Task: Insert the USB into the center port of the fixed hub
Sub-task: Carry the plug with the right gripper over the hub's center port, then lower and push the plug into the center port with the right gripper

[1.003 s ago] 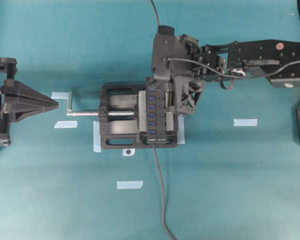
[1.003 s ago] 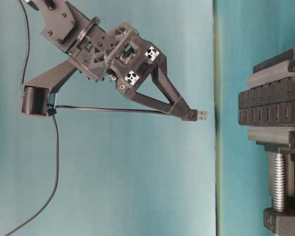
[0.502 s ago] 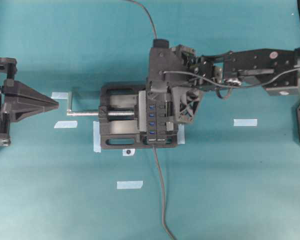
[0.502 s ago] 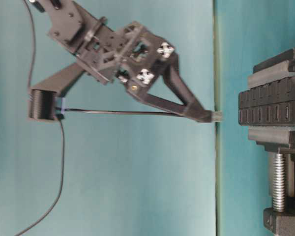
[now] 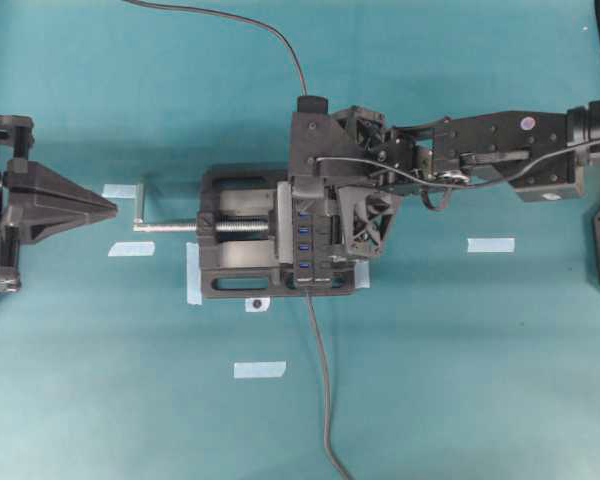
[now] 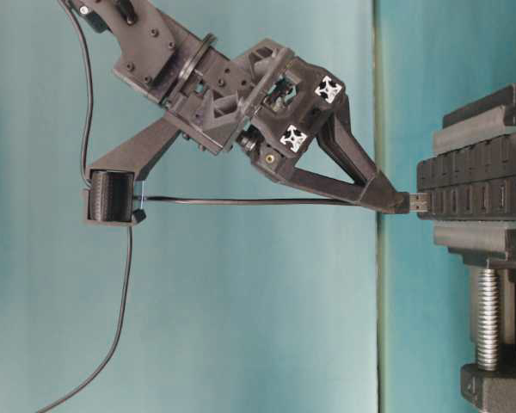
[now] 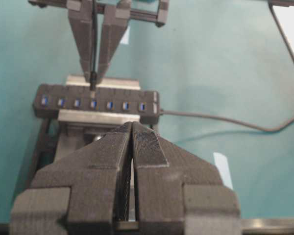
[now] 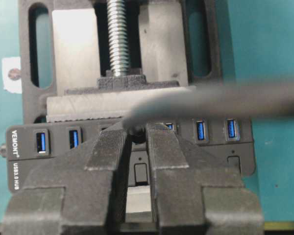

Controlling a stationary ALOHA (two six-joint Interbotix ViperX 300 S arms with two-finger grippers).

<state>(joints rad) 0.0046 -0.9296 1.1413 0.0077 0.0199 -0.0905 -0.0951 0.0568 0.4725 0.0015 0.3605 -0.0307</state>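
The fixed hub (image 5: 315, 250) is a black strip with blue ports, clamped in a vise. My right gripper (image 6: 402, 203) is shut on the USB (image 6: 418, 203), whose metal tip meets the hub's face (image 6: 477, 185). In the left wrist view the USB (image 7: 93, 82) stands right over the center port (image 7: 93, 103) of the hub (image 7: 137, 95). In the right wrist view the right gripper (image 8: 137, 133) and the plug hide the center port; the hub (image 8: 19, 152) lies just beyond. My left gripper (image 5: 105, 207) is shut and empty, far left of the vise, as the left wrist view (image 7: 132, 128) also shows.
The black vise (image 5: 235, 265) has a silver screw (image 5: 180, 227) and a handle pointing at my left gripper. The hub's own cable (image 5: 322, 380) runs toward the front edge. The USB's cable (image 5: 240, 20) trails off at the back. Tape strips (image 5: 490, 244) lie on the teal table.
My right gripper has carried the USB toward the hub. The gap between plug and hub has closed and the tip now touches the hub's face. The left arm has not moved.
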